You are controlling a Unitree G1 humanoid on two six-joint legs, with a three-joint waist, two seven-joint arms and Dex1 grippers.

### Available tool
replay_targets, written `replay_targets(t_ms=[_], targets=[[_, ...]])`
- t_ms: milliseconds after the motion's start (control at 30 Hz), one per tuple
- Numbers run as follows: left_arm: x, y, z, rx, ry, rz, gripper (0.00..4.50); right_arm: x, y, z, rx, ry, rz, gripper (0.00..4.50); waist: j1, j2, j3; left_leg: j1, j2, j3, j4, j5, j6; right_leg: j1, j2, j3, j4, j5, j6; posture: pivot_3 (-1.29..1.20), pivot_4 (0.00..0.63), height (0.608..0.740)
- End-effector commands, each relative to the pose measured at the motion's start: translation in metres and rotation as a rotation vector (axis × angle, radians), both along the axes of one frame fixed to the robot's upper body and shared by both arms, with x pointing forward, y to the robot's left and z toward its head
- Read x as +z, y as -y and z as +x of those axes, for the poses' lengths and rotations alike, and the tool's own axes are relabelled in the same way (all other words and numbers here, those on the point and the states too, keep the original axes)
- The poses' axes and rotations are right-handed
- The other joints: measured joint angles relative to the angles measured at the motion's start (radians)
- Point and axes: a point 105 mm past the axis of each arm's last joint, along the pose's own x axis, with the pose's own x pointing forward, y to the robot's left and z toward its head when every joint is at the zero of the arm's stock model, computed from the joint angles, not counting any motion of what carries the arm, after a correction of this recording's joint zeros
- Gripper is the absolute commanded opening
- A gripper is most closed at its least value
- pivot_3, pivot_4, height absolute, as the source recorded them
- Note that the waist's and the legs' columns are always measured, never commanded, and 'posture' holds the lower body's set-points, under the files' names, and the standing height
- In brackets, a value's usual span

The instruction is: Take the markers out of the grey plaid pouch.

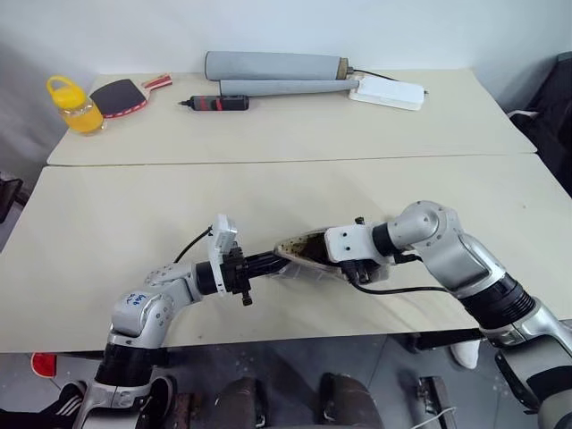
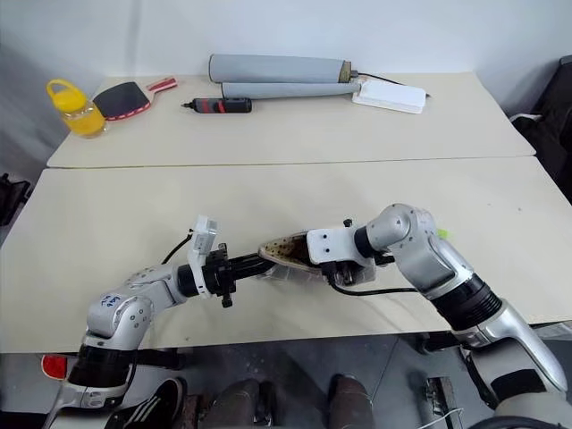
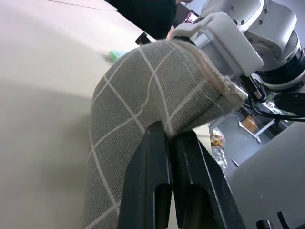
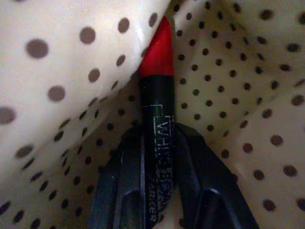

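Left hand (image 1: 264, 263) holding grey plaid pouch (image 1: 304, 250), right hand (image 1: 350, 259) at its mouth

A plain indoor test room, lab-like: 2 pale benches (image 1: 375, 134) pushed together before a bare white wall (image 1: 268, 27), carrying odd props such as a table-tennis bat (image 1: 121, 95), a yellow jar (image 1: 76, 105), 2 grey rolled tubes (image 1: 273, 65) and a white power strip (image 1: 387, 93).

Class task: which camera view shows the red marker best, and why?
The right wrist view: the red marker sits close-up between the right gripper fingers, inside the dotted lining. In both eye views the grey plaid pouch hides it; the left wrist view shows fabric.
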Motion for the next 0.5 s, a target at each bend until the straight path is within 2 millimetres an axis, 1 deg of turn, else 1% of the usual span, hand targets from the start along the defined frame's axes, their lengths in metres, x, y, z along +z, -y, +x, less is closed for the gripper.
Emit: replay_targets(t_ms=[33, 100, 200, 233, 333, 367, 433, 500], targets=[[0.012, -0.001, -0.001, 0.003, 0.065, -0.015, 0.00, 0.030, 0.007, -0.003, -0.051, -0.016, 0.133, 0.52, 0.003, 0.000, 0.000, 0.000, 0.000, 0.000, 0.000, 0.000, 0.000, 0.000, 0.000, 0.000, 0.000, 0.000, 0.000, 0.00, 0.150, 0.740], [0.013, -0.001, 0.000, 0.009, 0.073, -0.017, 0.00, 0.039, 0.013, -0.006, -0.066, -0.029, 0.175, 0.52, 0.004, 0.000, 0.000, 0.000, 0.000, 0.000, 0.000, 0.000, 0.000, 0.000, 0.000, 0.000, 0.000, 0.000, 0.000, 0.00, 0.150, 0.740], [0.015, -0.002, 0.002, 0.021, 0.086, -0.021, 0.00, 0.044, 0.021, -0.012, -0.075, -0.056, 0.199, 0.52, 0.005, 0.000, 0.000, -0.001, 0.000, -0.001, 0.000, 0.000, 0.000, 0.000, 0.000, -0.001, -0.001, 0.000, 0.000, 0.00, 0.150, 0.740], [0.015, -0.002, 0.002, 0.020, 0.085, -0.023, 0.00, 0.046, 0.019, -0.012, -0.075, -0.060, 0.235, 0.52, 0.004, 0.000, 0.000, -0.001, 0.000, -0.001, 0.000, 0.000, 0.000, 0.000, 0.000, -0.001, -0.001, 0.000, 0.000, 0.00, 0.150, 0.740], [0.018, 0.003, 0.003, 0.026, 0.110, -0.031, 0.00, 0.063, -0.005, -0.021, -0.015, -0.095, 0.402, 0.52, 0.002, 0.000, 0.000, -0.001, 0.000, -0.001, 0.000, 0.000, 0.000, 0.000, 0.000, -0.001, -0.001, 0.000, 0.000, 0.00, 0.150, 0.740], [0.020, 0.004, 0.005, 0.035, 0.120, -0.040, 0.00, 0.067, -0.010, -0.024, 0.005, -0.097, 0.426, 0.52, 0.001, 0.000, 0.000, -0.001, 0.000, -0.001, 0.000, 0.000, 0.000, 0.000, 0.000, -0.001, -0.001, 0.000, 0.000, 0.00, 0.150, 0.740], [0.024, 0.005, 0.008, 0.054, 0.142, -0.050, 0.00, 0.077, -0.017, -0.027, 0.021, -0.105, 0.494, 0.52, 0.002, 0.000, 0.000, -0.001, 0.000, -0.001, 0.000, 0.000, 0.000, -0.001, 0.000, -0.001, 0.000, 0.000, 0.000, 0.00, 0.150, 0.740], [0.025, 0.004, 0.010, 0.061, 0.148, -0.050, 0.00, 0.082, -0.019, -0.027, 0.019, -0.110, 0.520, 0.52, 0.003, 0.000, 0.000, -0.001, 0.000, -0.001, 0.000, 0.000, 0.000, -0.001, 0.000, -0.001, 0.000, 0.000, 0.000, 0.00, 0.150, 0.740]])
